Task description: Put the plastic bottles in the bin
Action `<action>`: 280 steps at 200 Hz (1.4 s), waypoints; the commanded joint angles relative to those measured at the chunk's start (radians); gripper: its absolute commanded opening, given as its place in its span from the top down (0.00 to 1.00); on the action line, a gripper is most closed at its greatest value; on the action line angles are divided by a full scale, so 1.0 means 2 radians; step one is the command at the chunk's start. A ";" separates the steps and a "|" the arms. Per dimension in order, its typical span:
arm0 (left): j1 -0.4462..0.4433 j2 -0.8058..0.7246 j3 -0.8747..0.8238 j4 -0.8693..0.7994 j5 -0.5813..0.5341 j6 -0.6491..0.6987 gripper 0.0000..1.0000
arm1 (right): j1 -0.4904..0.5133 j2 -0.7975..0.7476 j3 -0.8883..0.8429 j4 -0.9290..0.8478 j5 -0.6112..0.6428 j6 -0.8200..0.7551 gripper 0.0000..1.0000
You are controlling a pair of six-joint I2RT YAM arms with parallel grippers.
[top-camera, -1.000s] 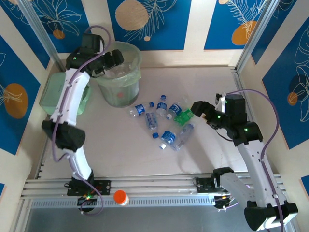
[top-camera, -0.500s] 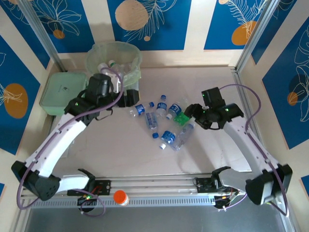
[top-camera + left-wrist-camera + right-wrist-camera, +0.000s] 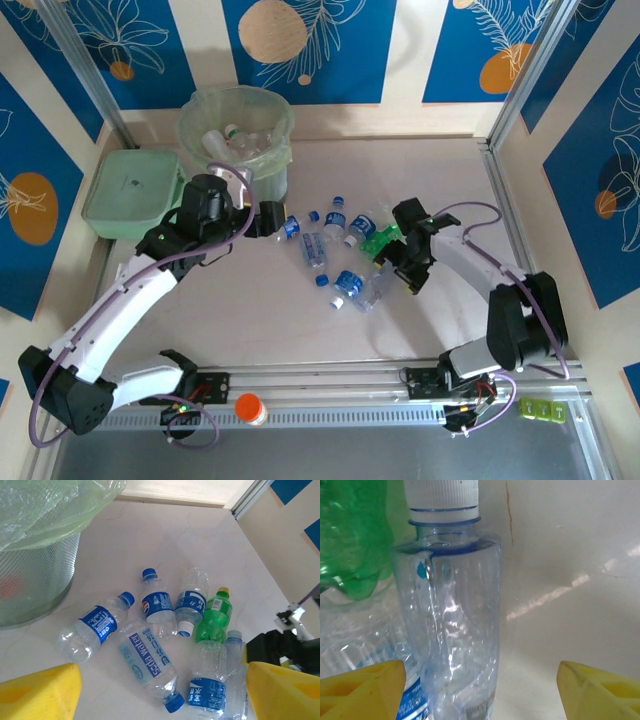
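Over the middle of the table [image 3: 450, 180] the plastic bottles [image 3: 340, 255] lie in a loose heap, close to the bin [image 3: 284, 128], where several more already rest; both arms reach into that one pile from opposite sides. From where I stand the right gripper [image 3: 480, 690] has its jaws spread wide and holds nothing; a white-capped clear bottle [image 3: 451, 610] lies between them, crowded toward one finger with bare table on the other side; a green bottle [image 3: 355, 535] presses against it. Closing from there, I judge, could push the round, slick bottle sideways so it rolls or pops out, or pinch the green one along with it. The left gripper [image 3: 160, 692] hovers wide open and empty above the near end of the heap; several bottles lie between its fingers, so a descent could land a fingertip on one bottle's shoulder and scatter the rest, or catch two at once. With the two grippers well apart over the pile, a clash between them seems the smaller risk.
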 commanded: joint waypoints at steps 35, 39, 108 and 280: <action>-0.007 -0.008 -0.002 0.014 0.003 -0.002 0.15 | -0.007 0.046 -0.013 0.044 -0.014 0.024 0.24; -0.007 -0.007 -0.002 0.014 0.004 -0.002 0.15 | -0.008 0.050 -0.015 0.048 -0.015 0.023 0.24; -0.007 0.001 0.001 0.009 0.002 0.004 0.15 | -0.031 0.063 -0.053 0.084 -0.026 0.022 0.35; -0.085 0.031 -0.022 0.142 0.226 -0.064 0.00 | -0.010 -0.264 -0.005 0.143 -0.155 -0.105 0.52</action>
